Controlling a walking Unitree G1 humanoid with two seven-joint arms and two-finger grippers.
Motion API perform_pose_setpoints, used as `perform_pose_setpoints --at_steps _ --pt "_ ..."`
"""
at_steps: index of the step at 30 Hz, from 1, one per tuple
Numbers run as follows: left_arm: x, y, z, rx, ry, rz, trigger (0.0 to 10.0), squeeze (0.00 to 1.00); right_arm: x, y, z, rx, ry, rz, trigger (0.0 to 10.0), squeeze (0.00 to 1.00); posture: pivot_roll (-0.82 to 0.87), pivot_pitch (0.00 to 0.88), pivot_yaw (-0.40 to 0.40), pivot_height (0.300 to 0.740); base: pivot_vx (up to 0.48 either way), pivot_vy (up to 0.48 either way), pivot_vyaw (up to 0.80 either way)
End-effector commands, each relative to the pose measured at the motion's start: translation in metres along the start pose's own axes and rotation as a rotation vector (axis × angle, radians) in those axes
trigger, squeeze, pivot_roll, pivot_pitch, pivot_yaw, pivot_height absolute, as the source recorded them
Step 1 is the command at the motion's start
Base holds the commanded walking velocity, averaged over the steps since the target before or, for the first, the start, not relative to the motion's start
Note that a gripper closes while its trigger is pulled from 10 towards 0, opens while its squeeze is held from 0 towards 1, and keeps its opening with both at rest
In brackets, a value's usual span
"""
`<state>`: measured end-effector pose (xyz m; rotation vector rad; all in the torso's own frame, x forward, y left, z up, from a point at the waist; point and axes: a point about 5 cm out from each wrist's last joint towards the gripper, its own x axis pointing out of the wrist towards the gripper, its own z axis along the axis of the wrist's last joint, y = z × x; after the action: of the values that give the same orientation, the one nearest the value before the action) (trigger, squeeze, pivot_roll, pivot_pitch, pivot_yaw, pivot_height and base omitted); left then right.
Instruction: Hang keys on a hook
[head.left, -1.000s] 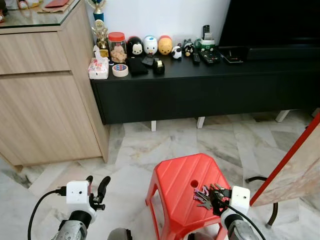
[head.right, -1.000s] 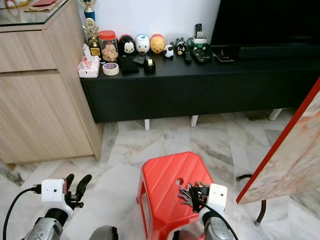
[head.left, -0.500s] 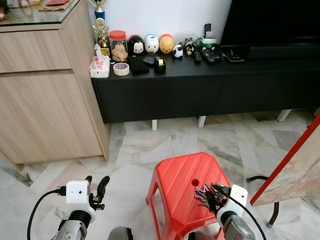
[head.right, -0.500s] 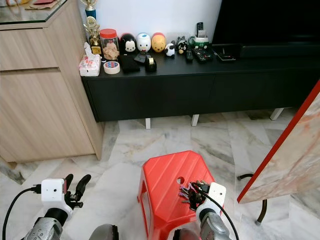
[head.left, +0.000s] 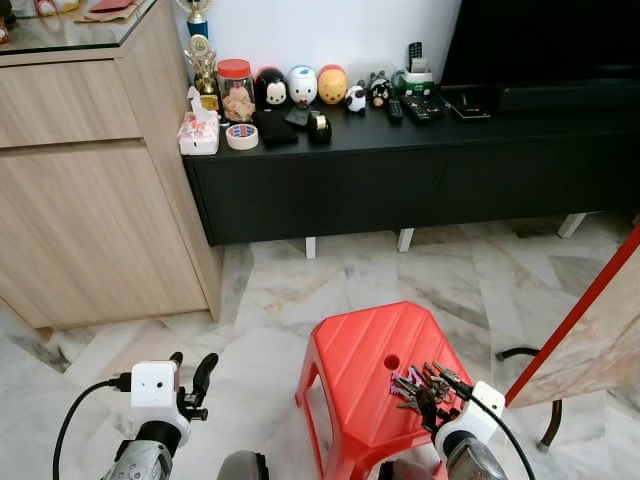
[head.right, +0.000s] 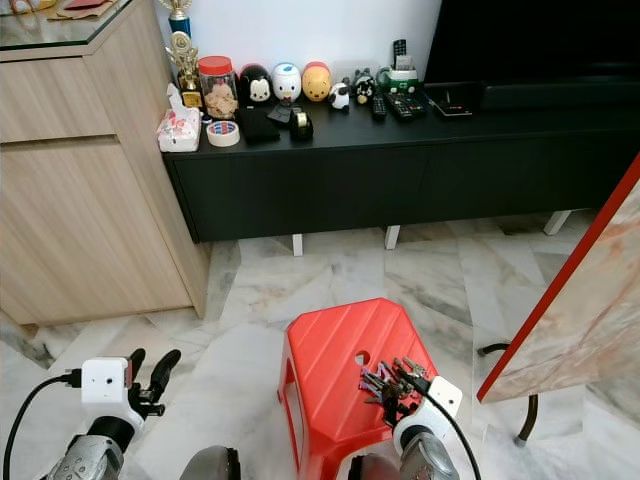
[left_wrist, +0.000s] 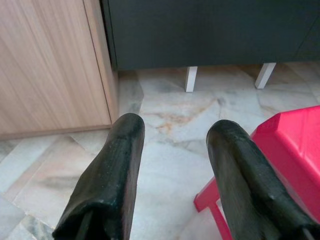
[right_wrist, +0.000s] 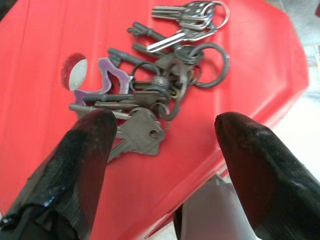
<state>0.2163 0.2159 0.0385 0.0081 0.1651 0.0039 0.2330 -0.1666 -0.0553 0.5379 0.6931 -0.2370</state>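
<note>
Right gripper (right_wrist: 160, 150) is held with fingers spread above the keys (right_wrist: 165, 85), which lie untouched near the stool's (head.left: 350, 370) right edge, beside its hole. Nothing has been grasped yet; pickup and hanging remain. Left gripper (left_wrist: 172, 165) is parked, fingers apart.

keys (right_wrist: 165, 85): dull metal | stool (right_wrist: 45, 55): glossy red plastic | floor (head.left: 430, 275): polished, likely marble
</note>
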Motion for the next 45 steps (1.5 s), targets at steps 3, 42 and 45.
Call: perform_pose_setpoints --at_steps 3,42,45 --pt "0.003 0.000 0.000 0.034 0.009 -0.013 10.0 0.00 0.002 0.000 0.006 -0.005 -0.011 -0.007 10.0 0.00 0.08 0.040 -0.021 0.629 0.000 0.000 0.00" --pt "-0.009 0.003 -0.004 0.044 0.026 -0.007 10.0 0.00 0.003 0.002 0.012 -0.083 -0.029 -0.007 0.0 0.00 0.10 0.104 -0.001 0.629 0.000 0.000 0.00" --pt "-0.009 0.001 -0.003 0.048 0.024 -0.014 10.0 0.00 0.004 0.006 0.012 -0.078 -0.033 0.010 0.0 0.00 0.10 0.103 0.000 0.629 0.000 0.000 0.00"
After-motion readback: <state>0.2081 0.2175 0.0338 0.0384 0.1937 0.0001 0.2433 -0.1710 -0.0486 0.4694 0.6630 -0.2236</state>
